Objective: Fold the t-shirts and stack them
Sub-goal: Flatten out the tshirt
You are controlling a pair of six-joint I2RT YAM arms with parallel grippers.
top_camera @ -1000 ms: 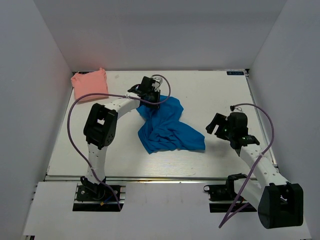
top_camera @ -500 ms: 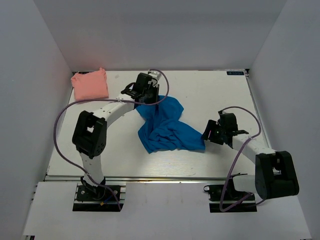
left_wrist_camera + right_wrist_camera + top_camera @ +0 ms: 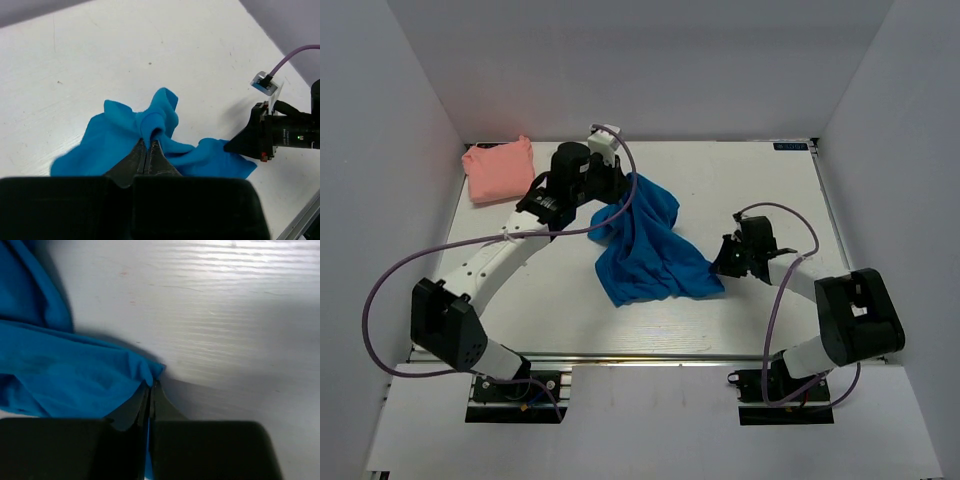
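The bright blue t-shirt [image 3: 650, 245] lies rumpled in the middle of the white table. My left gripper [image 3: 616, 200] is shut on a bunched fold of the blue t-shirt [image 3: 157, 122] at its far left corner, lifted high. My right gripper [image 3: 720, 265] is shut on the near right corner of the blue t-shirt [image 3: 75, 375], low on the table. In the left wrist view the right gripper [image 3: 235, 145] shows at the cloth's right edge. The pink t-shirt [image 3: 500, 170], a small square bundle, sits at the far left corner of the table.
The white table [image 3: 750, 190] is walled on the left, back and right. Purple cables loop off both arms. The table's front edge [image 3: 640, 357] runs just ahead of the arm bases.
The right gripper came left to the shirt's near right corner and shut on it. The left gripper shut on the far corner and drew it up; its arm swung over.
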